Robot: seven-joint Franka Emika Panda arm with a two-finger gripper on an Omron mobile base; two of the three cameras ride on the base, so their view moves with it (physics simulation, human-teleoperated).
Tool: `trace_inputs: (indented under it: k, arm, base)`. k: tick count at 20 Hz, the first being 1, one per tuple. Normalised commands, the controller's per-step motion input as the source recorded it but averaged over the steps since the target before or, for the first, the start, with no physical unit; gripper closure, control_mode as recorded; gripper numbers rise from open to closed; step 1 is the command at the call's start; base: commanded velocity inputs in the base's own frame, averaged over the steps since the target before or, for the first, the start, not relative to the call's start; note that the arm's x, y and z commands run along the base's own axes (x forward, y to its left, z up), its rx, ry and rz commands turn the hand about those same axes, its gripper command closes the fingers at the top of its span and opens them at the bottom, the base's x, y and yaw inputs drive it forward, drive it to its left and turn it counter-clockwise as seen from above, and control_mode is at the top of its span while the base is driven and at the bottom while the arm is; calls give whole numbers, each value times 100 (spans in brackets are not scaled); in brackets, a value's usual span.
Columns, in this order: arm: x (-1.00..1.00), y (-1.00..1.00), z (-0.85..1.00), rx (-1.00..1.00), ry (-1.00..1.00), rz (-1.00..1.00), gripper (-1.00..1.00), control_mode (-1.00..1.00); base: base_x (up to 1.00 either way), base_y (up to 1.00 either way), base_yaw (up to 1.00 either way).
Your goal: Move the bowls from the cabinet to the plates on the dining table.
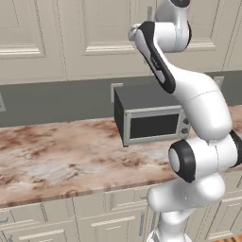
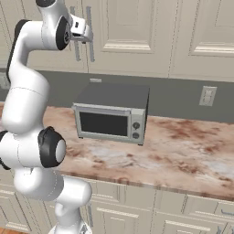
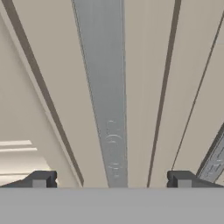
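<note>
A: What is seen of the cabinet (image 2: 137, 32)?

B: Beige raised-panel doors are seen high on the far wall, all shut. Long metal bar handles are fixed upright on them. In the hand view one handle (image 3: 105, 96) is shown as a flat, brushed grey strip running up the middle, with a second handle (image 3: 214, 162) glimpsed at the right edge.

A: And the gripper (image 3: 111, 179)?

B: It is raised to the doors, jaws spread wide, nothing grasped. The handle is framed between the two dark fingertips (image 3: 41, 178); whether it is touched cannot be told.

A: What lies below?

B: A marbled pinkish-brown stone top (image 1: 56, 156) is seen, with a boxy grey microwave (image 2: 112, 114) set on it near the wall.
</note>
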Motion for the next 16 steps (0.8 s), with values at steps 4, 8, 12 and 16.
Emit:
trace_inputs:
  k: [4,8,12,16]
  arm:
    - [46,13,-6,0,0,0,-100,-100]
    - [46,9,-7,0,0,0,-100,-100]
    - [43,1,-11,0,0,0,-100,-100]
    - [22,0,-13,0,0,0,-100,-100]
  base:
    - [0,0,0]
    - [0,0,0]
    - [0,0,0]
    - [0,0,0]
